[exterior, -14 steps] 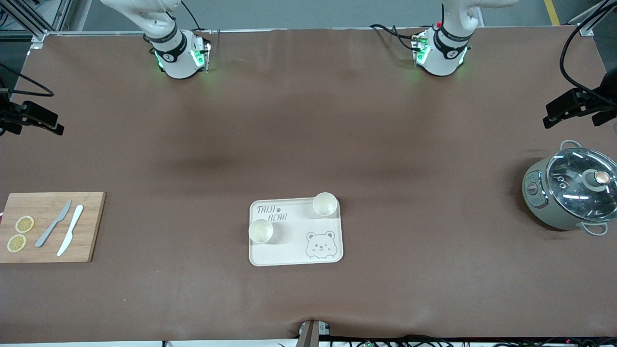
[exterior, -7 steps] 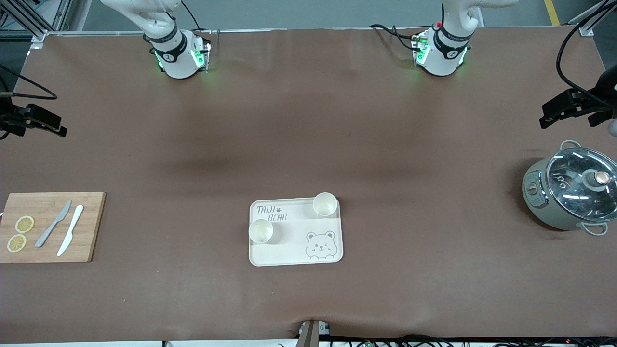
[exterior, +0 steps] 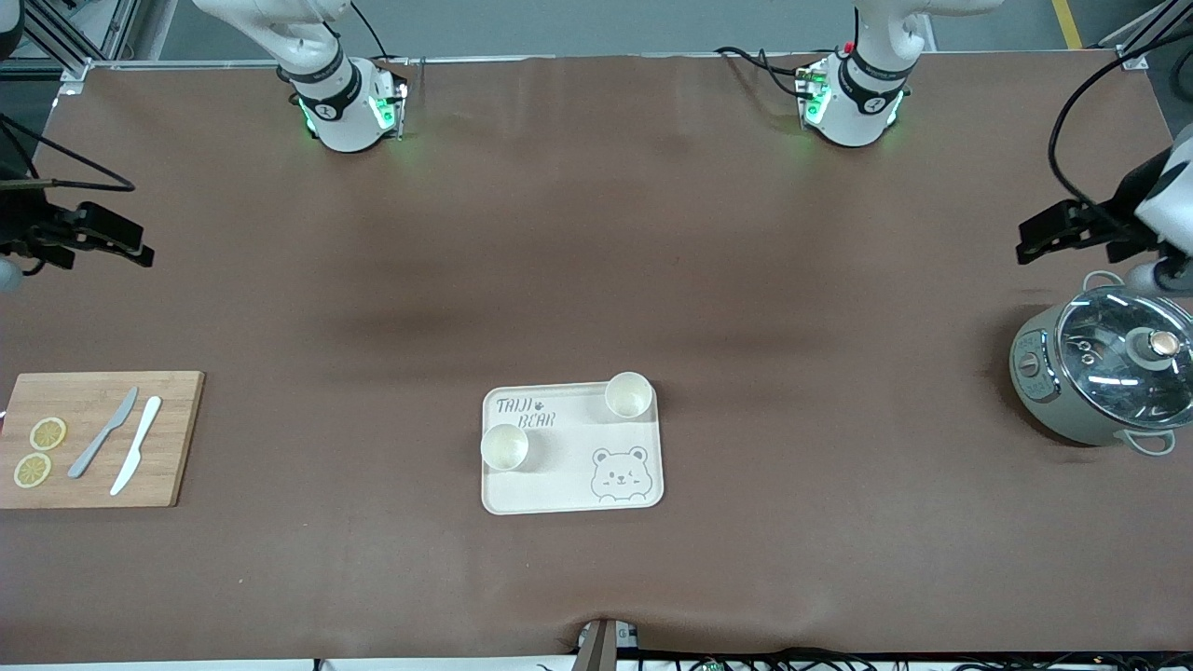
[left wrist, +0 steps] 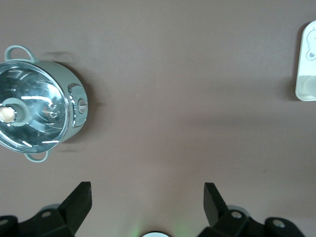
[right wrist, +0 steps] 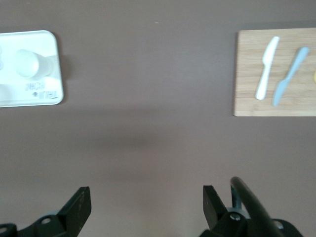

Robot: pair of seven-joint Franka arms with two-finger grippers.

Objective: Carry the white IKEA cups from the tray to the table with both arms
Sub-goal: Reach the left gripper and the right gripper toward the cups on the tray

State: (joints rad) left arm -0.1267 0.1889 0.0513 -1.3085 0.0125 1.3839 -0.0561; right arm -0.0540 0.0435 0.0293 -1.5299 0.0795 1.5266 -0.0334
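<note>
Nothing is moved yet: both white IKEA cups (exterior: 504,446) (exterior: 628,394) are seen standing on the tray (exterior: 569,489), set mid-tabletop (exterior: 596,261) toward the front edge. The left pincer (left wrist: 147,200) and right pincer (right wrist: 146,202) are held wide open and empty above opposite ends.

A robot test bench in a lab, set up with kitchen props.

Two white arms stood bolted on green-lit bases (exterior: 349,116) along one edge of a large table (exterior: 596,261) covered with brown cloth, with loose cables (exterior: 764,61) and metal framing (exterior: 56,37) at its borders. Household things were staged on it: a bamboo cutting board (exterior: 168,438) with knives, an electric pot (exterior: 1104,363), a bear-printed tray (exterior: 569,485).
</note>
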